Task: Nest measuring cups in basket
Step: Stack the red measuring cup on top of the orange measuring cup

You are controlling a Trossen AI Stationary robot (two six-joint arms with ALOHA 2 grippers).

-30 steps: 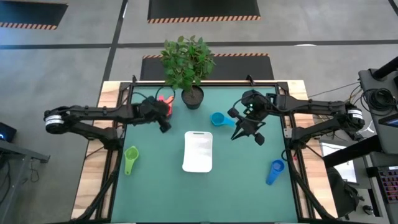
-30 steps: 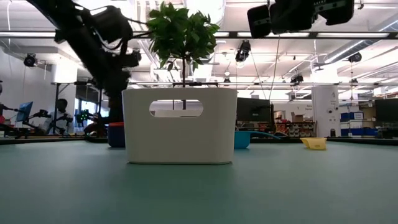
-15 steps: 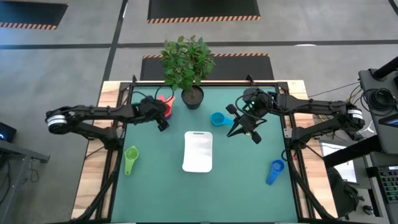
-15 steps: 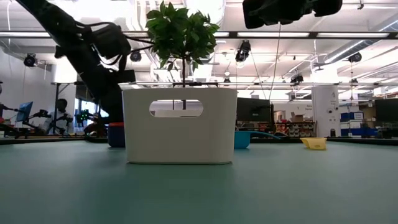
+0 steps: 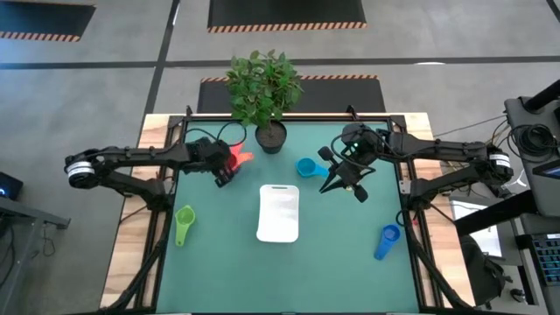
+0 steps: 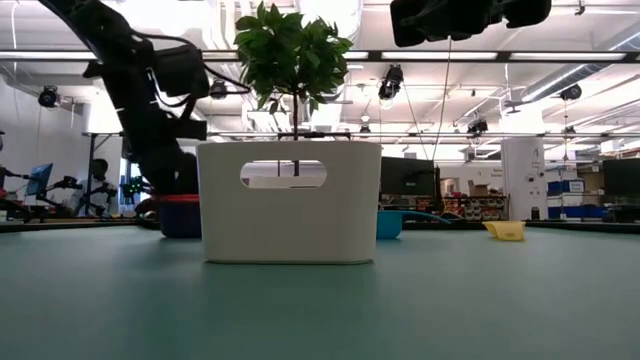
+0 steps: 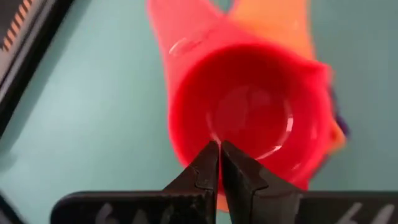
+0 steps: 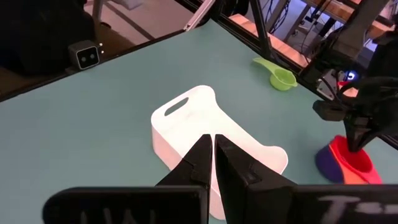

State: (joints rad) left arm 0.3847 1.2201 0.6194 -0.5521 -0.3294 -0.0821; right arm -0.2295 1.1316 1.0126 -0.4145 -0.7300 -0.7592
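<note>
A red measuring cup (image 7: 249,118) sits nested in an orange cup (image 7: 280,25), with a purple cup (image 8: 333,163) under them, at the table's far left (image 5: 240,158). My left gripper (image 7: 219,146) is shut and slants down over the red cup's bowl. The white basket (image 5: 278,213) stands mid-table. My right gripper (image 5: 337,182) hangs shut, high above the table to the basket's right and holds nothing. A teal cup (image 5: 306,166), a green cup (image 5: 184,224), a blue cup (image 5: 388,241) and a yellow cup (image 6: 505,230) lie loose on the mat. My left gripper's shut fingertips (image 7: 210,155) point down from above into the red cup's bowl, by its inner wall (image 7: 193,127). I cannot tell whether they touch it. The red cup stands upright in the stack on the table.
A potted plant (image 5: 269,131) stands at the far edge, just right of the cup stack. The teal cup lies between the pot and my right gripper. Open green mat (image 5: 332,271) stretches along the near side.
My left gripper has tipped further down and sunk over the red cup, moving a little toward the near edge. The cup stack has shifted slightly toward the table's left, and the red cup's handle now shows to the gripper's right.
</note>
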